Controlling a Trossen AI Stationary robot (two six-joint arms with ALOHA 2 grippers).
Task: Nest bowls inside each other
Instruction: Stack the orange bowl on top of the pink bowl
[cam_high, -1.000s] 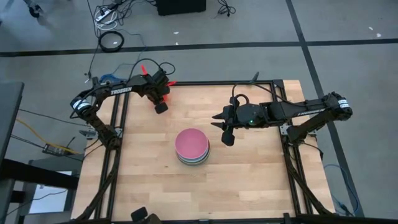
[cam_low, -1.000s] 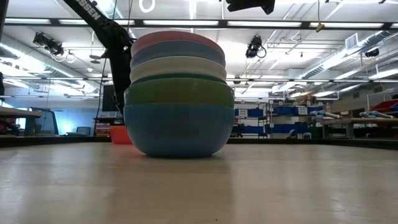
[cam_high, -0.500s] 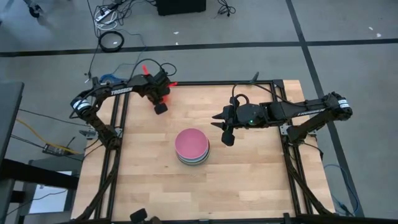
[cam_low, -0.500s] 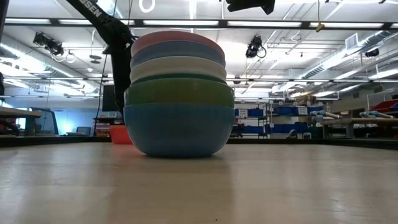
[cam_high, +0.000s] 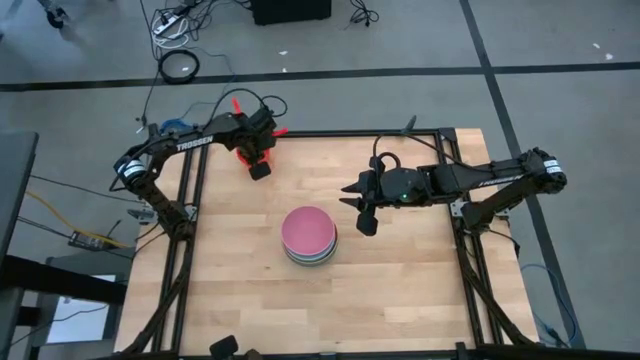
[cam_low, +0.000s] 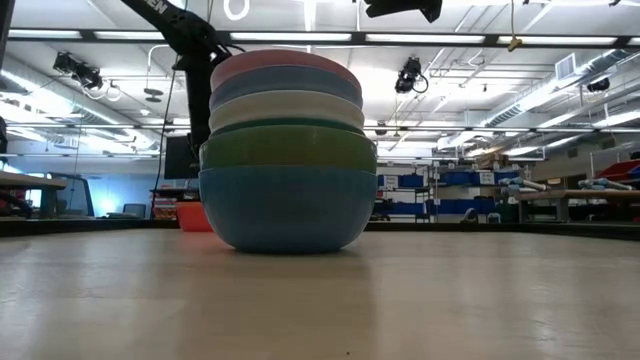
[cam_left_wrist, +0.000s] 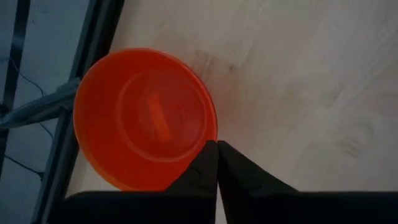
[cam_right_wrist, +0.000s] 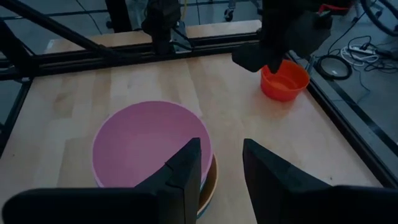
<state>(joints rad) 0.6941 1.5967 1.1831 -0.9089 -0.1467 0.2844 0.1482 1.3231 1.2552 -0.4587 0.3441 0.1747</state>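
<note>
The small red bowl (cam_left_wrist: 143, 118) stands upright on its base at the table's far left (cam_right_wrist: 285, 81), and also shows in the low view behind the stack (cam_low: 193, 215). My left gripper (cam_left_wrist: 216, 146) is shut and points down, its tips at the bowl's rim on the side toward the table's middle (cam_high: 258, 170). The other bowls stand nested in a stack (cam_high: 308, 235) at the table's middle, open side up, with the pink one (cam_right_wrist: 149, 140) on top. My right gripper (cam_right_wrist: 222, 155) hangs open in the air to the right of the stack (cam_high: 366, 225), with nothing between its fingers. My left gripper comes from above with its shut fingertips (cam_left_wrist: 208, 155) at the red bowl's rim (cam_left_wrist: 210, 127). I cannot tell whether they touch the rim or stand just above it. The bowl sits on the table.
Black frame rails (cam_high: 190, 200) run along the table's left, right and far edges, close beside the red bowl. Bare wood (cam_high: 400, 290) lies around the stack toward the near edge.
My left gripper has risen above the red bowl and gone slightly toward the far edge. The red bowl has stayed on the table.
</note>
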